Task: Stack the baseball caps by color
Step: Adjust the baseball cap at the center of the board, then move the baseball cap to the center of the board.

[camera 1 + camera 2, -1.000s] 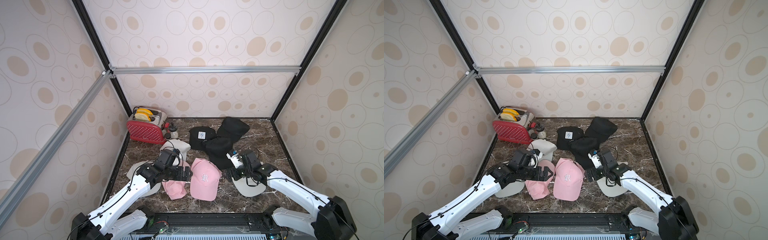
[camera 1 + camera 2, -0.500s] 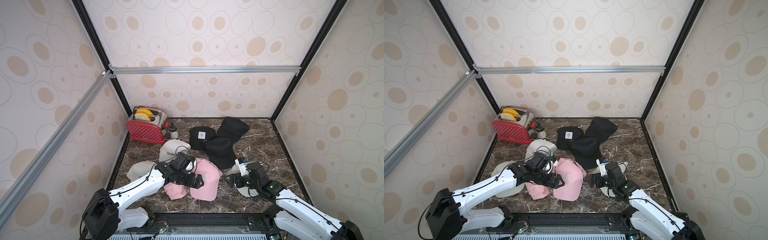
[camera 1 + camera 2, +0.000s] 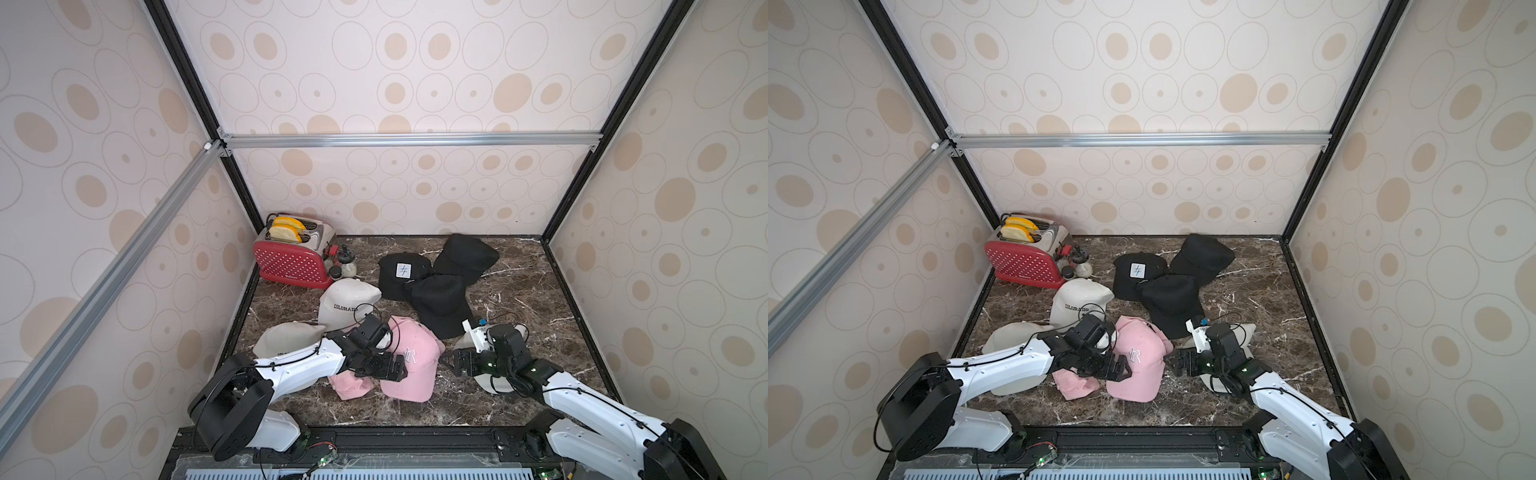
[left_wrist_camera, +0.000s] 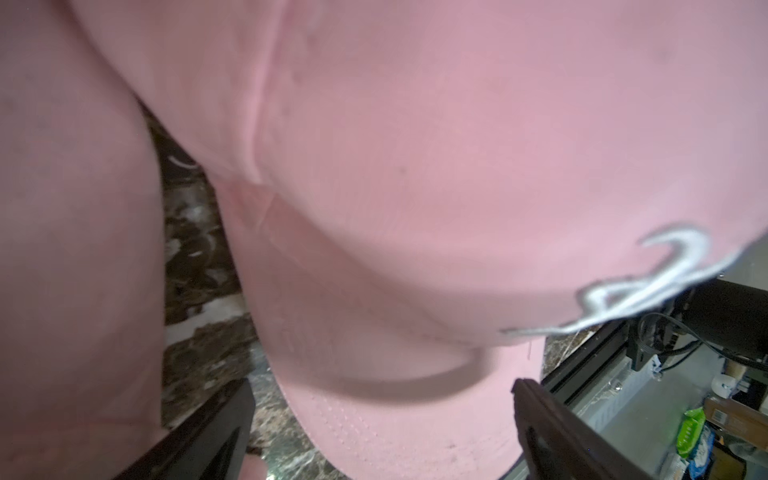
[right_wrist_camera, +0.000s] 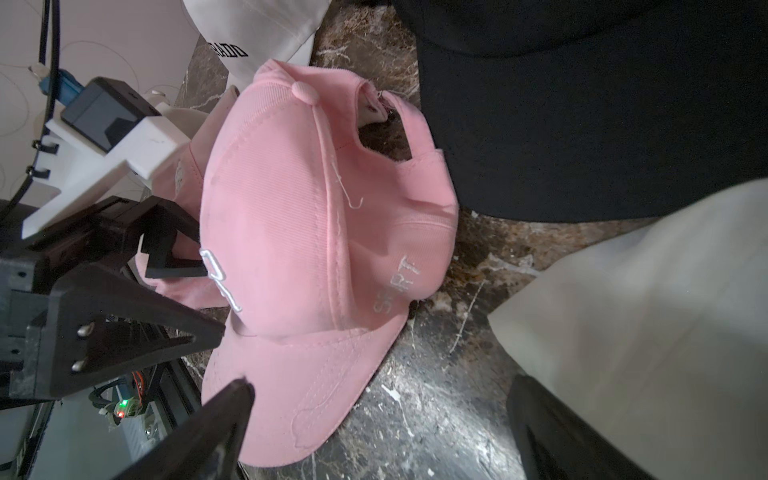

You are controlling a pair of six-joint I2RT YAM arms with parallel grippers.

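Pink fabric baseball cap with white logo (image 3: 415, 365) lies near the front of my dark marble tabletop (image 3: 540, 299), long axis front-to-back, brim toward the arm bases. I see the left gripper (image 3: 395, 370) spread wide against its left flank and the right gripper (image 3: 457, 362) wide just beside its right, both empty.

toaster (image 3: 291, 266): back-left corner | COLORADO cap (image 3: 347, 303): before it | patch cap (image 3: 394, 286): right of toaster | logo cap (image 3: 415, 372): front centre
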